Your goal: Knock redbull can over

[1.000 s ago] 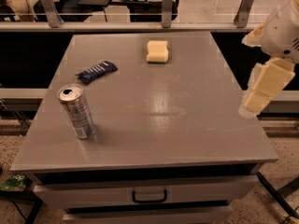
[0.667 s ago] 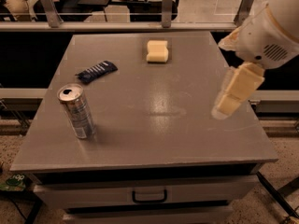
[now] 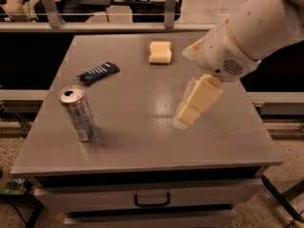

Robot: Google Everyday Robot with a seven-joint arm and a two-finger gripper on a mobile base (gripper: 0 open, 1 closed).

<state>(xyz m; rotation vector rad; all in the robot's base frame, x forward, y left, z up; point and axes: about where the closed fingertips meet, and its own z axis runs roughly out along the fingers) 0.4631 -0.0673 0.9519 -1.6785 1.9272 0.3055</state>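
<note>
The redbull can (image 3: 79, 113) stands upright near the front left of the grey table (image 3: 142, 141). It is slim and silver-blue with a pull-tab top. My gripper (image 3: 186, 117) hangs from the white arm (image 3: 247, 32) over the middle right of the table. Its cream-coloured fingers (image 3: 199, 99) point down and to the left. The gripper is well to the right of the can and apart from it. It holds nothing that I can see.
A flat dark blue wrapper (image 3: 99, 72) lies behind the can at the left. A yellow sponge (image 3: 160, 52) sits near the table's far edge. A drawer with a handle (image 3: 152, 201) is under the front edge. Railings and chairs stand behind.
The arm and gripper have moved left, from beyond the table's right edge to over its middle right. The can, wrapper and sponge have not moved.
</note>
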